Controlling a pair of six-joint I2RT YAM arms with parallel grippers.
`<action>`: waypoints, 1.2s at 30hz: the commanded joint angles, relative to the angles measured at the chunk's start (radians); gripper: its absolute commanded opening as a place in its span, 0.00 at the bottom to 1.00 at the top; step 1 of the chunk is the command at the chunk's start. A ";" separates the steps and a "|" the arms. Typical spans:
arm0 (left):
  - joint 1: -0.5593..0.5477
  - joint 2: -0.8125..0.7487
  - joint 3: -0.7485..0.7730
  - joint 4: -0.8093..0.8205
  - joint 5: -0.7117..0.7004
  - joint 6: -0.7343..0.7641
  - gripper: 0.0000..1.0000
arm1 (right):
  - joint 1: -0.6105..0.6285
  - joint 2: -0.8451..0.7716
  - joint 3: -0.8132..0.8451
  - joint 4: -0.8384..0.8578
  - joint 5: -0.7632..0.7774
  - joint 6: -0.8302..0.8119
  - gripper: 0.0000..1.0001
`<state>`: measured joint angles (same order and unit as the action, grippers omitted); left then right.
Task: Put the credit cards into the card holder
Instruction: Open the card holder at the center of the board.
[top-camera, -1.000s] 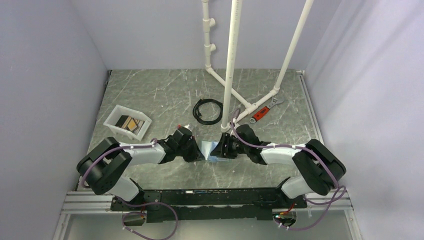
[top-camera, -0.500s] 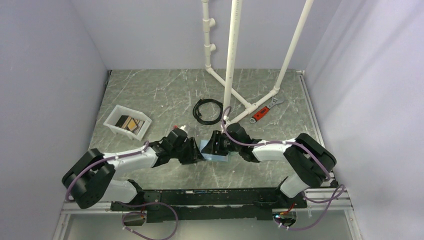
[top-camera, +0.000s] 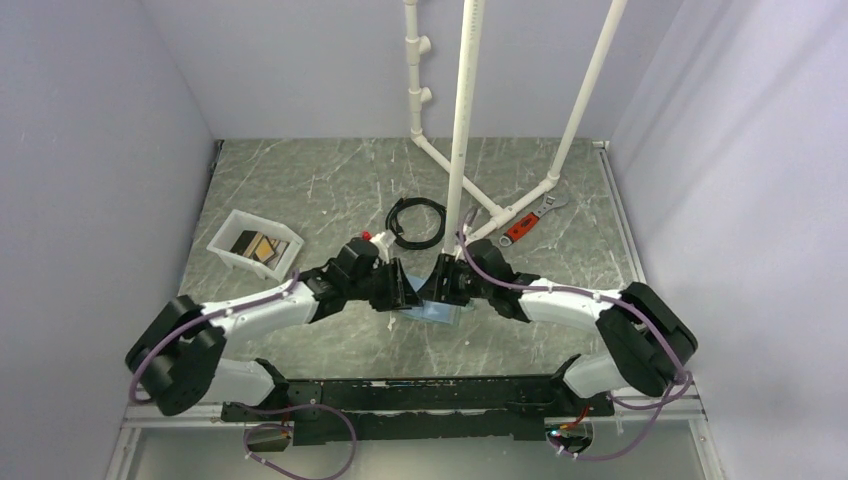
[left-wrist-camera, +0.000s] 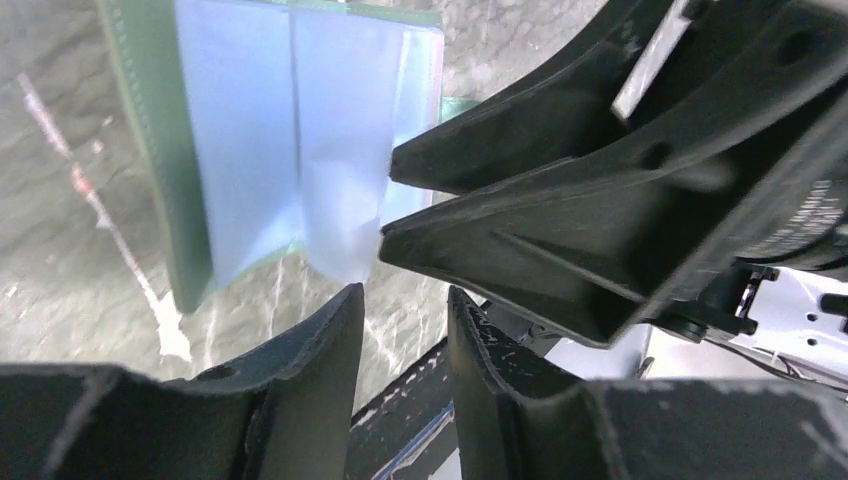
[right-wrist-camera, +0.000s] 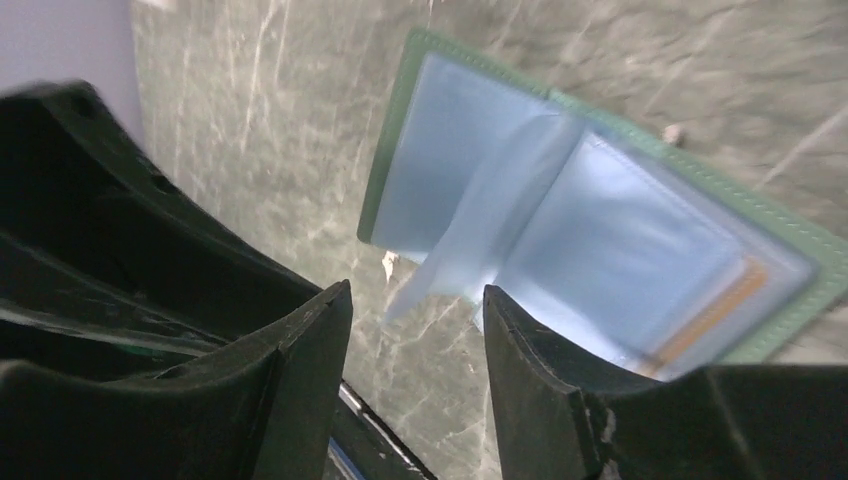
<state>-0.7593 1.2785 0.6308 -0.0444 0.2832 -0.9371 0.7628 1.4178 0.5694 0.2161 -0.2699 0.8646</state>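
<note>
The card holder (top-camera: 436, 312) lies open on the table between my two grippers, green border out, light blue faces up. In the right wrist view the card holder (right-wrist-camera: 620, 250) has one loose blue leaf standing up, and an orange card edge (right-wrist-camera: 712, 312) shows in its right pocket. My right gripper (right-wrist-camera: 415, 290) is open, its tips just short of that leaf. My left gripper (left-wrist-camera: 405, 292) is open and empty beside the card holder (left-wrist-camera: 250, 150). In the top view the left gripper (top-camera: 402, 291) and right gripper (top-camera: 438, 290) nearly meet. Tan and dark credit cards (top-camera: 256, 246) lie in the tray.
A white tray (top-camera: 226, 246) stands at the left. A black cable coil (top-camera: 415, 221), a white pipe frame (top-camera: 460, 130) and a red-handled wrench (top-camera: 526, 222) lie behind the grippers. Purple walls close in both sides.
Both grippers have stayed over the card holder and shifted a little toward the far side. The left wrist has risen and turned a little. The card holder stays in the same spot.
</note>
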 joint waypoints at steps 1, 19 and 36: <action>-0.004 0.101 0.032 0.190 0.093 -0.001 0.40 | -0.050 -0.082 0.033 -0.059 0.002 0.006 0.51; 0.009 0.228 0.022 0.098 -0.090 -0.016 0.27 | -0.113 -0.134 -0.087 -0.099 0.043 0.023 0.50; 0.009 0.253 -0.019 0.129 -0.106 -0.026 0.26 | -0.078 0.029 -0.077 0.087 -0.016 0.049 0.56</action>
<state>-0.7532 1.5314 0.6292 0.0616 0.2031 -0.9646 0.6617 1.3773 0.4782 0.2005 -0.2619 0.9031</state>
